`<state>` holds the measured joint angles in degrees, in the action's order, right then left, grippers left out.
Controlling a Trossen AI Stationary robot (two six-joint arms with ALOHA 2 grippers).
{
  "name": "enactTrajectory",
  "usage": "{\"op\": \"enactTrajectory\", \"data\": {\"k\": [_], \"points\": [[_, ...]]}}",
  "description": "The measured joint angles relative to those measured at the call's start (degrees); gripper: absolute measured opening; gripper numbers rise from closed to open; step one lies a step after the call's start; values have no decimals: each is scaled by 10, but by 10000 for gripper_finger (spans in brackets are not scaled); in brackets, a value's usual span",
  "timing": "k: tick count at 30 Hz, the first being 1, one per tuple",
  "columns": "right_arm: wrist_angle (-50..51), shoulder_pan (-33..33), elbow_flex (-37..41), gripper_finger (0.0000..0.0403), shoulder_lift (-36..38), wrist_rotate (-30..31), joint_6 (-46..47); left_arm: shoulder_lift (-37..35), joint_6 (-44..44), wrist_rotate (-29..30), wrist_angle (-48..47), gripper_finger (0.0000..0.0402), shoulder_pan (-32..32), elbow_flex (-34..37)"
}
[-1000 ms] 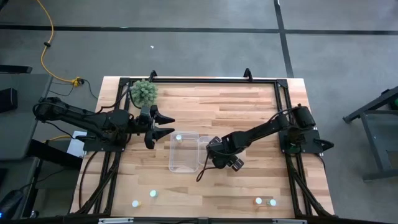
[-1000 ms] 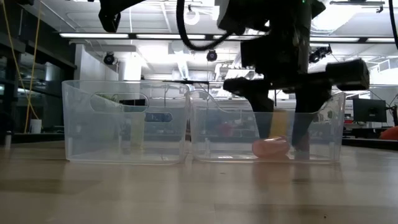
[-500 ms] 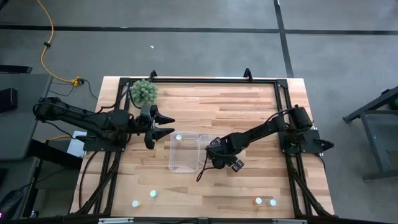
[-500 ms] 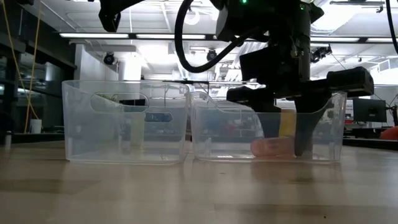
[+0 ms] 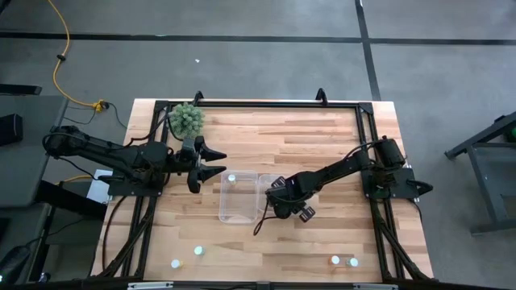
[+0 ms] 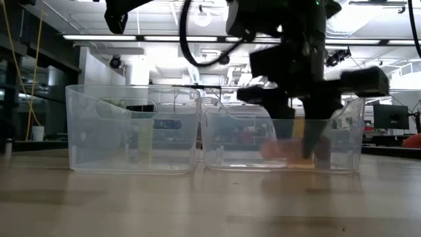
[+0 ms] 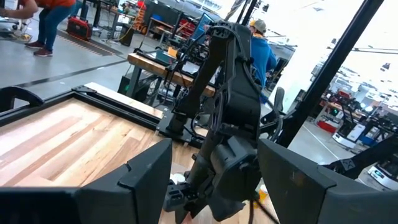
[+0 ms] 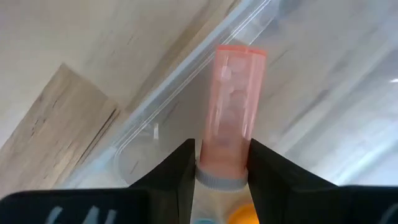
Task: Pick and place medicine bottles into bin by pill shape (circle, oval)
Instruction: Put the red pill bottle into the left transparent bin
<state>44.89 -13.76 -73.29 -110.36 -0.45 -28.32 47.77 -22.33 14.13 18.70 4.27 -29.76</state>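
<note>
My right gripper point(image 5: 279, 201) reaches down into the right clear bin point(image 5: 264, 179) and is shut on an orange medicine bottle point(image 8: 233, 106). The bottle shows as an orange blur low in that bin in the low view point(image 6: 281, 149). My left gripper point(image 5: 216, 163) is open and empty, hovering by the far left corner of the left clear bin point(image 5: 226, 216). One white-capped bottle point(image 5: 231, 178) stands inside the left bin. Two bottles point(image 5: 198, 250) point(image 5: 176, 263) stand on the table near its front left, and two more point(image 5: 334, 259) point(image 5: 352, 262) near its front right. My right gripper pinches the orange bottle between its two fingers point(image 8: 180, 168) at the cap end, just past the white cap point(image 8: 221, 180). The bottle's body sticks out sideways from the fingers, roughly level. It sits low inside the right bin; I cannot tell whether it touches the floor.
A fuzzy green plant ball point(image 5: 187, 119) sits at the table's far left corner. The two clear bins stand side by side at mid-table, walls touching point(image 6: 200, 131). A black frame rail point(image 5: 266, 105) runs around the table's edges. People show in the room beyond.
My right gripper has stayed inside the right bin, dipped, and shifted a little toward the left bin. The orange bottle, which lay on the bin floor, has moved with it and now sits a little higher.
</note>
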Motion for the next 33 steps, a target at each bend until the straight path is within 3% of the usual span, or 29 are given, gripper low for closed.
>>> {"op": "enactTrajectory", "data": {"k": [12, 17, 21, 28, 33], "points": [[66, 0, -77, 105, 44, 18, 0, 0, 15, 0, 4, 225, 0, 0], [126, 0, -142, 105, 62, 31, 16, 0, 15, 0, 4, 225, 0, 0], [179, 5, -219, 105, 65, 56, 31, 7, 37, 0, -62, 225, -2, -31], [306, 31, -336, 105, 67, 170, 43, 65, 99, 3, -174, 225, -22, -126], [357, 61, -359, 105, 67, 225, 60, 128, 100, 21, -203, 225, -50, -167]]}}
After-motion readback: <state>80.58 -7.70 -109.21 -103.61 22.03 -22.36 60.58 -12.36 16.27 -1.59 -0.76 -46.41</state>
